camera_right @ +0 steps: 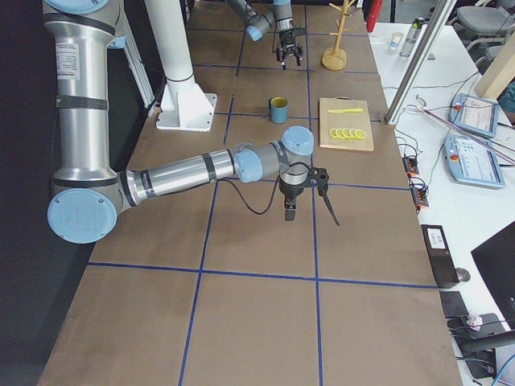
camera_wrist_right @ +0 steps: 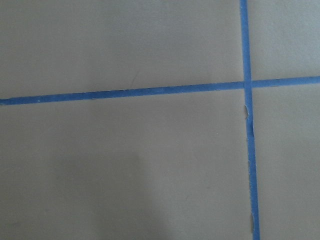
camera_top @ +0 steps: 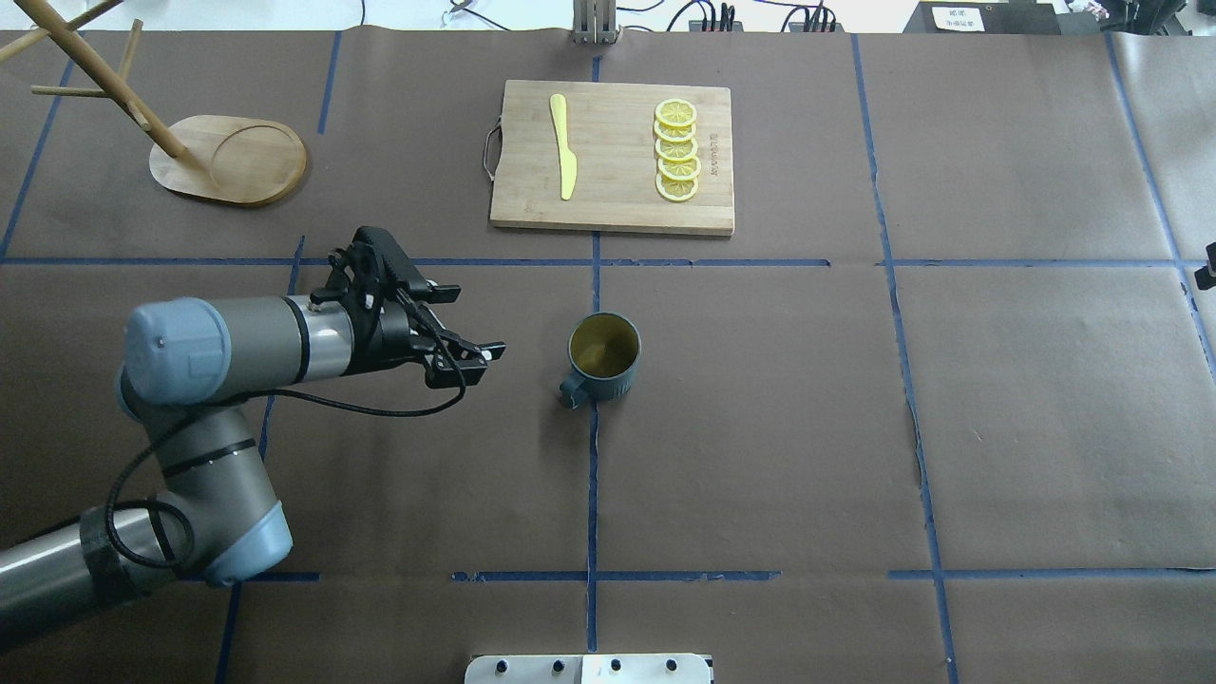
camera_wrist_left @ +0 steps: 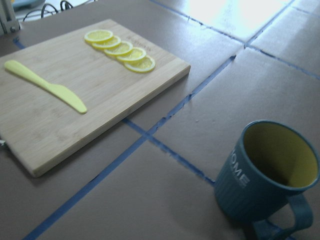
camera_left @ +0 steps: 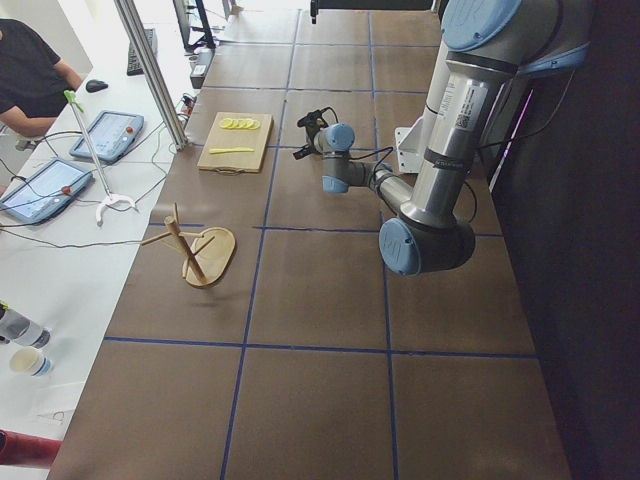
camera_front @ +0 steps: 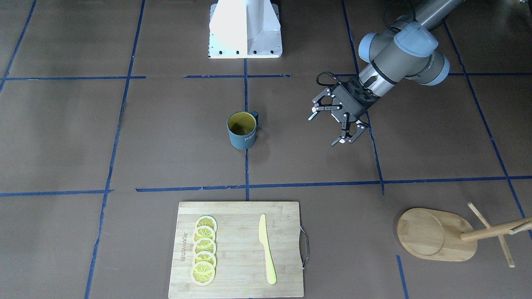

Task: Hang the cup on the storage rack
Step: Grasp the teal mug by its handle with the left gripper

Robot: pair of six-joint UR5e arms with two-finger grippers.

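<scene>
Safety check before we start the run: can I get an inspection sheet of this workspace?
Surface: table under brown sheeting with a blue tape grid; no spills seen.
Job's things: cup upright mid-table, not gripped; rack standing at the far left corner, pegs bare.
Clutter: cutting board with five lemon slices and a yellow knife.
Grippers: left gripper open, hovering beside the cup, apart from it; right gripper over bare table, also open.
Cables: black cable looping from the left wrist.
Surroundings: person seated at a side desk with tablets.
</scene>
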